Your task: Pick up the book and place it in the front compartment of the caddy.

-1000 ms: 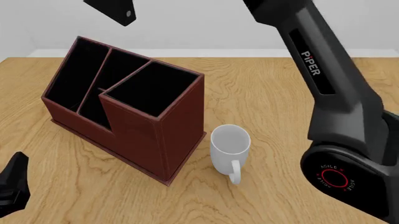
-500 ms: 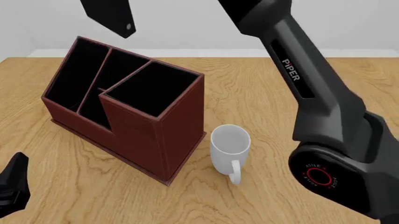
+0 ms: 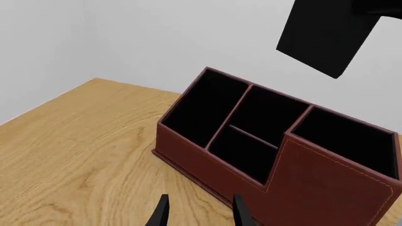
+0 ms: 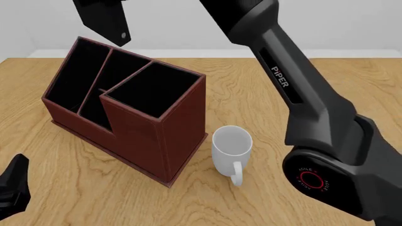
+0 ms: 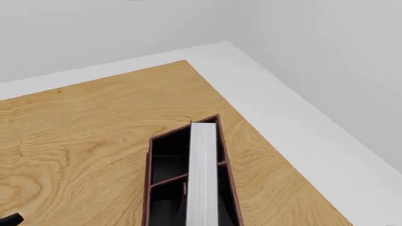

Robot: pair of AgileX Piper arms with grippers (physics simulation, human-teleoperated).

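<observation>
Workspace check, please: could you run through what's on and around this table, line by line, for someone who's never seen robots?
Surface: wooden table, bare grain.
Job's things: caddy upright, compartments look empty; black book held in the air above the caddy's far end.
Clutter: white mug upright beside the caddy, apart from it.
Grippers: right gripper out of frame, carrying the book; left gripper low over the table, open.
Cables: nothing seen.
Surroundings: plain pale walls.

the book (image 4: pixel 103 19) hangs above the caddy (image 4: pixel 125 110); a white mug (image 4: pixel 232 148) stands beside it on the table (image 4: pixel 264 89).
</observation>
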